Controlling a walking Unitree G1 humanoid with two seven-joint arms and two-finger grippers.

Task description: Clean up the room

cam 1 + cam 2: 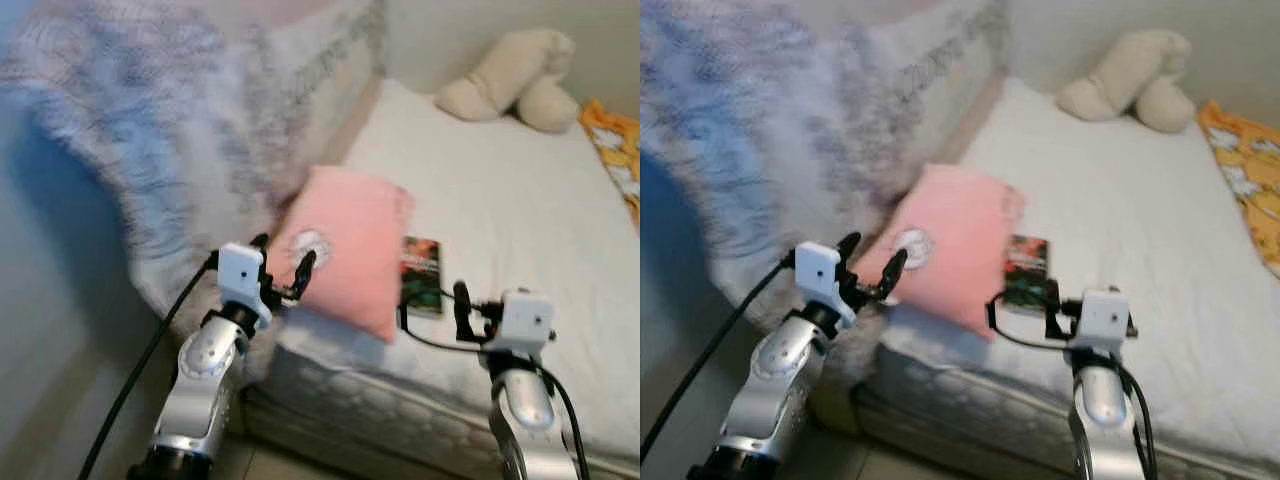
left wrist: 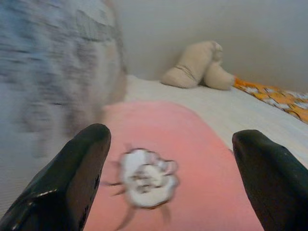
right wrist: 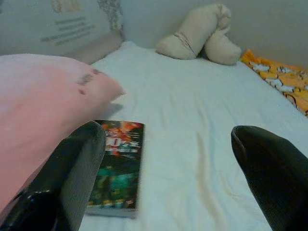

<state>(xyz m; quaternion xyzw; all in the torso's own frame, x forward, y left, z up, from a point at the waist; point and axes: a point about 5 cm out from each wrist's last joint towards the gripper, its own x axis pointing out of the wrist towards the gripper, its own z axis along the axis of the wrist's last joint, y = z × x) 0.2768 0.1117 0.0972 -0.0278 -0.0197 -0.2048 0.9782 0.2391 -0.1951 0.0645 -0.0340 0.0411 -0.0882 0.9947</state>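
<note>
A pink pillow [image 1: 350,245] with a white round emblem [image 2: 144,177] lies at the near edge of the white bed [image 1: 500,200]. My left gripper [image 1: 285,256] is open right at the pillow's near left corner, fingers spread on either side of the emblem. A dark book [image 1: 421,262] lies flat on the sheet, touching the pillow's right side. My right gripper [image 3: 168,132] hovers open just before the bed's near edge, pointing at the book [image 3: 118,166] and the bare sheet beside it.
A beige plush toy [image 1: 510,78] sits at the far end of the bed by the wall. An orange patterned cloth [image 1: 618,150] lies at the right edge. A blue-grey patterned blanket [image 1: 150,130], blurred, rises at the left. The mattress side [image 1: 400,420] faces me.
</note>
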